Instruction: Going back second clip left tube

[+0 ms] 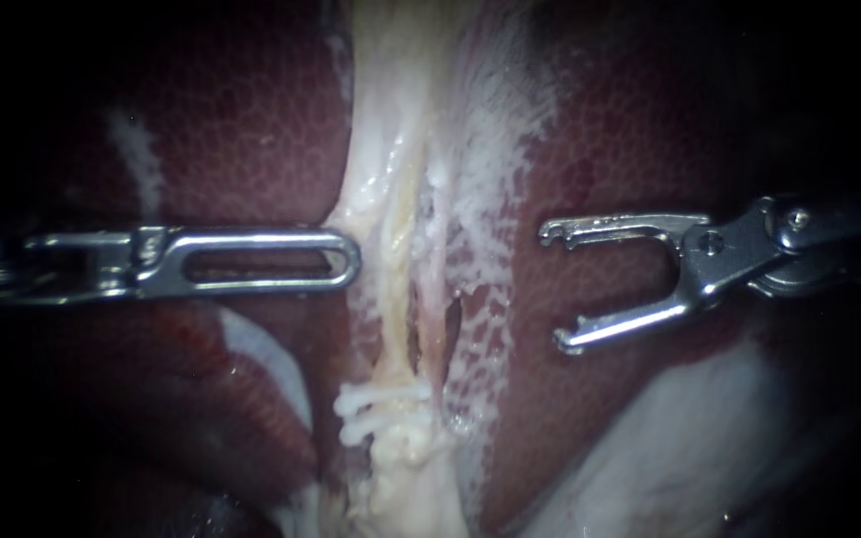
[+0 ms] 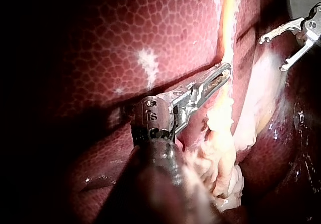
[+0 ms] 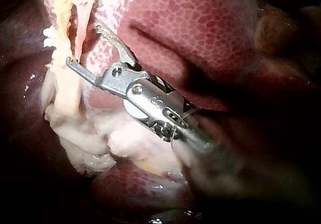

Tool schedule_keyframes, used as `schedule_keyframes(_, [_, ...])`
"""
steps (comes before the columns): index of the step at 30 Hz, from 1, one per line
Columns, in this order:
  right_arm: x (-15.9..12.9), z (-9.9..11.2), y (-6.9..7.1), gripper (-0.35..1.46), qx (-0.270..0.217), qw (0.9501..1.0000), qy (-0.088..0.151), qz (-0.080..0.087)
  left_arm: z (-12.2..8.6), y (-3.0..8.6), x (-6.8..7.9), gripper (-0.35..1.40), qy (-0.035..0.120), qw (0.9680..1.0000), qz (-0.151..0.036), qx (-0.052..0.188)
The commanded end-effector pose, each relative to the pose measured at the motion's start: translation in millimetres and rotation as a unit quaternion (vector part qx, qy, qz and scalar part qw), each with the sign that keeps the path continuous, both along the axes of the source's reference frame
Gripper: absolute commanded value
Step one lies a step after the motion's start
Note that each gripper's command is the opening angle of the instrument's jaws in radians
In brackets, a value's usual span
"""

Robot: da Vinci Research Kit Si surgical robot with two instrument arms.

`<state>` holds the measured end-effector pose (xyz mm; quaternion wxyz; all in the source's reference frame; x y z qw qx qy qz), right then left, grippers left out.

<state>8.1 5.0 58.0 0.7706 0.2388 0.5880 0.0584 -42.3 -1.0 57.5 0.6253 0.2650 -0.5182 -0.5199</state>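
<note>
A pale band of tissue with tubes (image 1: pixel 393 299) runs down the middle over the dark red liver (image 1: pixel 251 120). White clips (image 1: pixel 383 401) sit across its lower part. My left instrument (image 1: pixel 351 261) has slotted jaws lying shut, the tip resting against the band's left edge; in the left wrist view this instrument (image 2: pixel 224 74) touches the pale strand. My right instrument (image 1: pixel 555 291) stands to the right of the band, clear of it, with jaws wide open and empty. The right wrist view shows it (image 3: pixel 84 44) open just beside the pale strand (image 3: pixel 62 83).
Whitish membrane (image 1: pixel 490 149) spreads over the liver to the right of the band. A pale fatty mass (image 1: pixel 690 438) lies at lower right, and lumpy pale tissue (image 2: pixel 225 169) hangs below the band. My right instrument (image 2: pixel 273 52) shows ahead of the left one.
</note>
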Motion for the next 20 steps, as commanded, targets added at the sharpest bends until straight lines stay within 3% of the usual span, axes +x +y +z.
schedule_keyframes(1, [0.0, 0.0, 0.0, 0.6, 0.0, 1.0, 0.0, 0.0, 0.2, 0.0, -0.2, -0.35, 0.002, 1.0, 0.003, -0.002])
schedule_keyframes(20, [0.0, 0.0, 0.0, 0.6, 0.0, 1.0, 0.0, 0.0, 0.5, 0.0, -0.5, -0.35, 0.001, 1.0, 0.007, -0.001])
